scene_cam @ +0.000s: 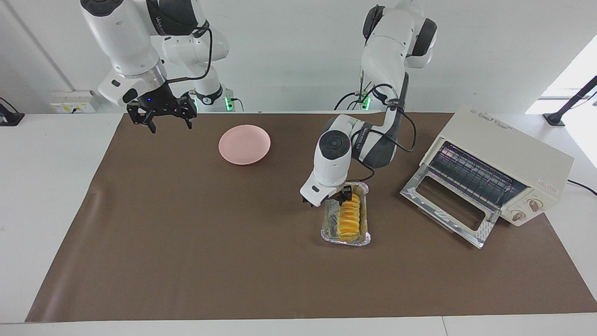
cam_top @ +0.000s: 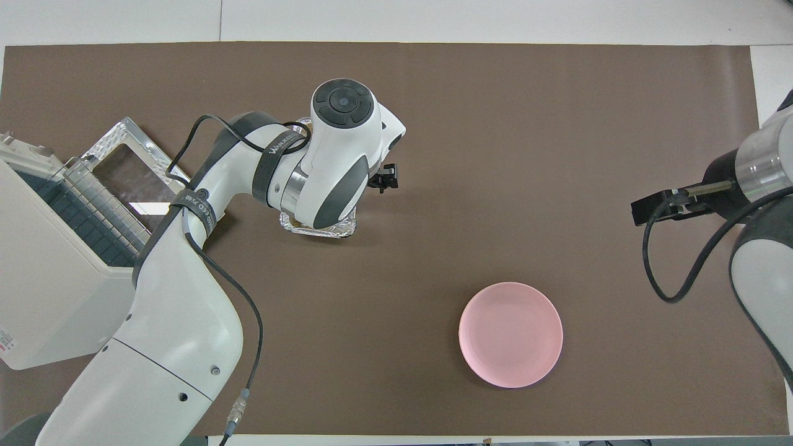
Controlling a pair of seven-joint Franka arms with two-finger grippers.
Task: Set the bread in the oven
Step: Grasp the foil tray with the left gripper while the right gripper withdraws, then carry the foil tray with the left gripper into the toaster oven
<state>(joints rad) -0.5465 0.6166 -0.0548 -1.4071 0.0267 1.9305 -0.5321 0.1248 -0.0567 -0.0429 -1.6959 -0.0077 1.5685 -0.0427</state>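
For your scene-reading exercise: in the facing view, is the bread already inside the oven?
No. The bread lies in the foil tray on the table, beside the oven, whose door hangs open.

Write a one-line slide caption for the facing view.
Left gripper down at bread in foil tray; oven open.

Both arms: glossy white shells, dark grey joint bands, round dark caps at the joints. Black cables loop along each forearm, fastened by lettered black straps. Black two-finger grippers; silver wrist ring. Green lights glow at both bases.
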